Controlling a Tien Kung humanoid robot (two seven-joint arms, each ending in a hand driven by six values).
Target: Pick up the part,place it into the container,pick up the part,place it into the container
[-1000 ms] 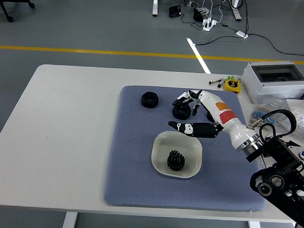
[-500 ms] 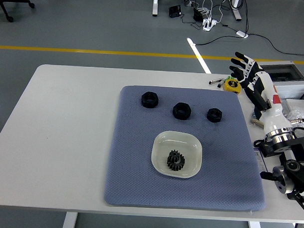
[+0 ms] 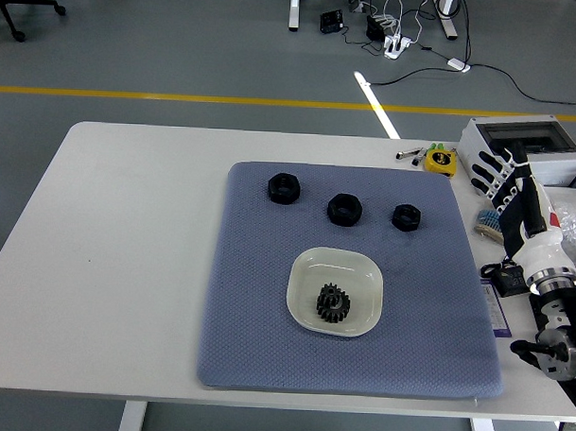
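white table (image 3: 127, 229) carries a blue-grey mat (image 3: 264, 347), tape measure (image 3: 441, 161), grey box (image 3: 522, 148).

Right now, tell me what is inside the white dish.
The white dish holds black gear parts, apparently two toothed pieces stacked or touching. The dish floor beneath them is hidden. The three black nuts lie outside it, on the blue mat.

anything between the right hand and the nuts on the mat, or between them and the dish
Nothing visible. The right hand is off the mat's right edge, open, with bare mat between it and the nearest nut. Bare mat also separates the three nuts from the white dish.
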